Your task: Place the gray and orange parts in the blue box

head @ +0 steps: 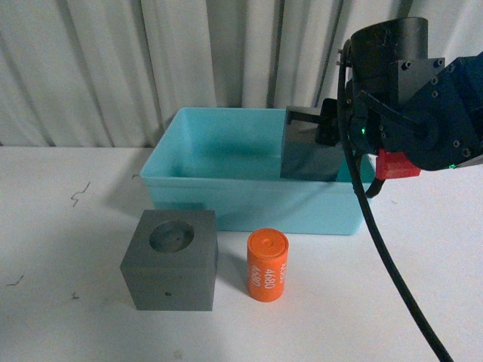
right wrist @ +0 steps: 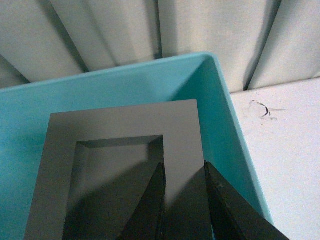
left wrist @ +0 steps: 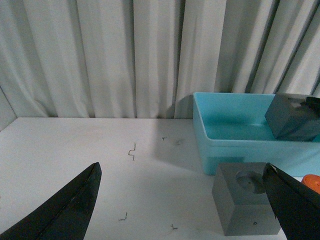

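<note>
My right gripper [right wrist: 184, 172] is shut on the gray cube with the square recess [right wrist: 125, 165], pinching its wall, and holds it over the right end of the blue box [head: 249, 200]. From the front this cube [head: 309, 154] hangs partly inside the box. The gray cube with the round recess [head: 172, 260] rests on the table in front of the box, with the orange cylinder [head: 267, 265] upright beside it to the right. My left gripper [left wrist: 182, 172] is open, high over the table, with the round-recess cube [left wrist: 246, 197] near its right finger.
White curtains [head: 151, 60] hang behind the box. Small dark marks [left wrist: 132, 151] lie on the white table [head: 68, 317]. A black cable [head: 392, 264] trails down from the right arm at the front right.
</note>
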